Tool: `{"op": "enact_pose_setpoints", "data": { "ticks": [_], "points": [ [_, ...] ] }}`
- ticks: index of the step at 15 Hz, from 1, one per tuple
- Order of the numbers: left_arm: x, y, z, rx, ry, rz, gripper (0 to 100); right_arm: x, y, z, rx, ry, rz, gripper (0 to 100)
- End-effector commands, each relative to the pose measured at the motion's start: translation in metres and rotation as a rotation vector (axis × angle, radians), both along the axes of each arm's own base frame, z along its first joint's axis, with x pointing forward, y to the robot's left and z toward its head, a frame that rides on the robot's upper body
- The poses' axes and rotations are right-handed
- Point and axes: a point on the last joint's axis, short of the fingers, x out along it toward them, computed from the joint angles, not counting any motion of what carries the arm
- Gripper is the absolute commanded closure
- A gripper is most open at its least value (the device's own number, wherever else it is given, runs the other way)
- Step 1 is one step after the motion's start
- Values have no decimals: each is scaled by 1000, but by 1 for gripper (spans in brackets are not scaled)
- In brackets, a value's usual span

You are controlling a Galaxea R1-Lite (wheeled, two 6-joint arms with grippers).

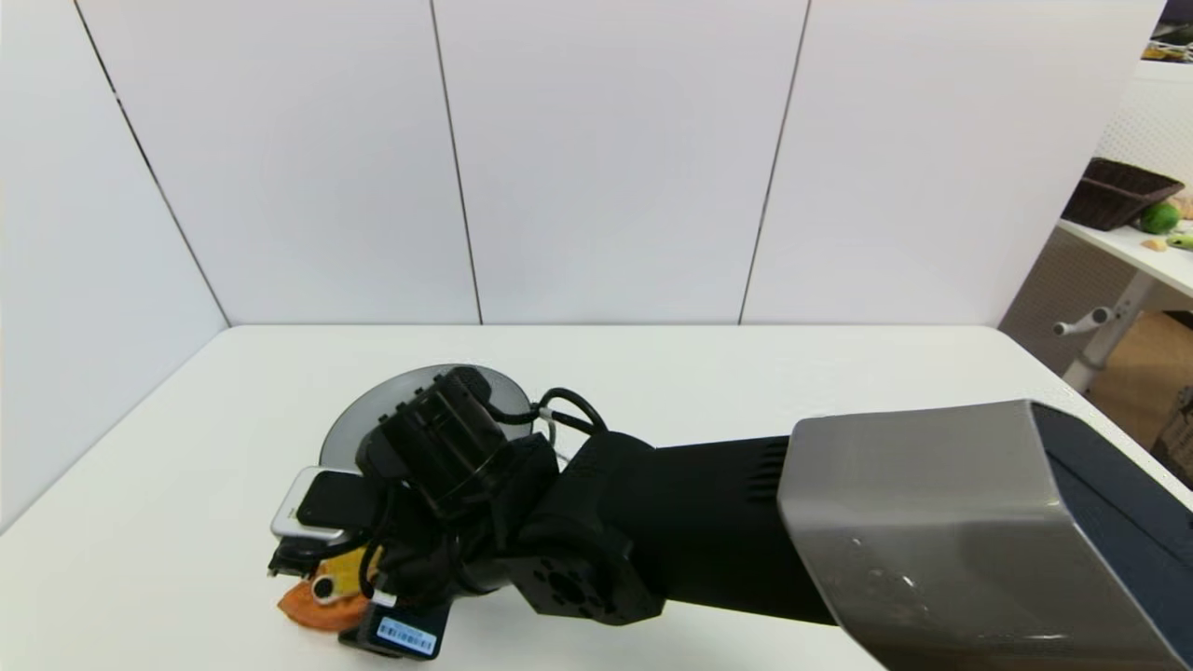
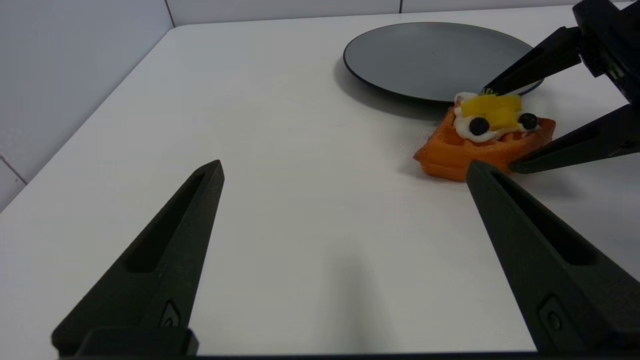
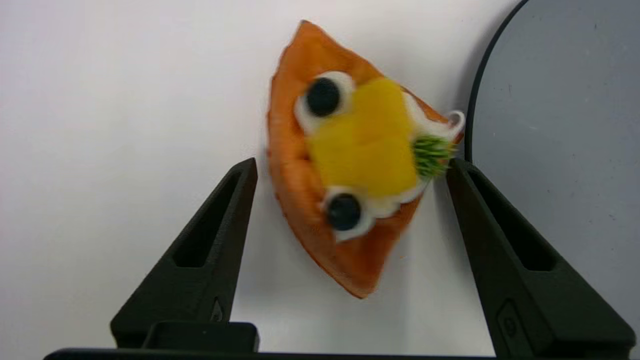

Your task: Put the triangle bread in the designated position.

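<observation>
The white table (image 1: pixel 746 391) fills the lower half of the head view, with the right arm stretched across it from the lower right toward the lower left. A dark grey plate (image 2: pixel 430 55) sits left of centre, partly hidden by the arm's wrist. The right claw (image 3: pixel 350 172) hangs over the triangle bread (image 3: pixel 350 165), its fingers spread wide on either side of the pastry and gripping nothing; one finger stands just beside the plate's rim. The bread lies flat on the table just beside the plate, at the lower left of the head view. The left claw (image 2: pixel 345 170) is also spread wide and empty, low over bare table some way from the bread.

The likeliest trouble is a poor grip: the wedge sits skewed between the fingers, so closing could squeeze it on slanted sides and let it twist or pop out. The finger near the plate might also catch the rim on the way down and nudge the plate. Nothing else crowds the bread.
</observation>
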Motion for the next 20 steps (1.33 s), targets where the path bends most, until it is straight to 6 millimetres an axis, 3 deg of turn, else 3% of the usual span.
{"op": "enact_pose_setpoints", "data": {
  "ticks": [1, 4, 6, 7, 10, 12, 13, 15, 17, 18, 20],
  "points": [
    [0, 0, 0, 0, -1, 0, 0, -2, -3, 11, 15, -5, 0, 0],
    [0, 0, 0, 0, 1, 0, 0, -9, -27, 67, 129, 81, -105, 0],
    [0, 0, 0, 0, 1, 0, 0, -2, -62, 103, 190, 187, -247, 0],
    [0, 0, 0, 0, 1, 0, 0, 9, -90, 116, 203, 238, -364, 0],
    [0, 0, 0, 0, 1, 0, 0, 57, -173, 126, 177, 276, -654, 0],
    [0, 0, 0, 0, -1, 0, 0, 79, -238, 133, 126, 256, -908, 0],
    [0, 0, 0, 0, -1, 0, 0, 79, -282, 140, 76, 251, -1061, 0],
    [0, 0, 0, 0, 1, 0, 0, 65, -341, 155, 49, 227, -1262, 0],
    [0, 0, 0, 0, -1, 0, 0, 37, -388, 175, 113, 161, -1420, 0],
    [0, 0, 0, 0, -1, 0, 0, 14, -407, 178, 123, 137, -1494, 0],
    [0, 0, 0, 0, -1, 0, 0, -64, -427, 181, 199, 59, -1588, 0]
  ]
}}
